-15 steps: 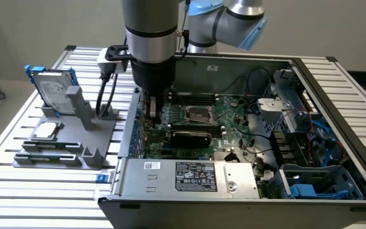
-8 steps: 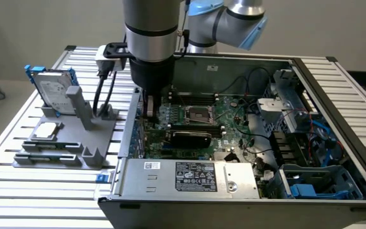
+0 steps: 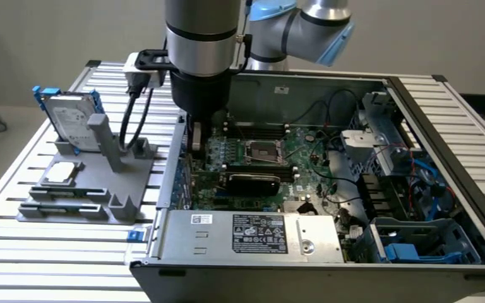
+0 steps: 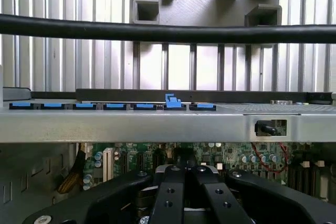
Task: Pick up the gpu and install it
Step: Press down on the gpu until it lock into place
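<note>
Where the motherboard [image 3: 305,161] runs toward the near side of the open computer case [image 3: 444,158], the gpu [image 3: 254,184] sits low on the board with its black rounded shroud facing up. It lies just on the near side of the bare CPU socket [image 3: 264,150] and behind the silver power supply [image 3: 251,232] at the case's near edge. I cannot tell whether the card is fully seated.

The gripper [image 3: 197,144] hangs inside the case close to the wall on the exterior view's left, apart from the gpu and not touching it. Its jaws are together, and the wrist view shows nothing between them at the gripper [image 4: 184,170]. Past them in that view is the case wall with a row of blue clips [image 4: 170,100], 1 of which stands higher than the others. A black cable [image 4: 168,32] crosses beyond the wall.

The case fills the desk [image 3: 23,233] toward the edge on the exterior view's right. Toward the opposite edge stands a grey fixture [image 3: 99,189]. A blue-framed hard drive [image 3: 70,120] leans at its far end, and a small silver chip [image 3: 62,172] lies flat on it.
</note>
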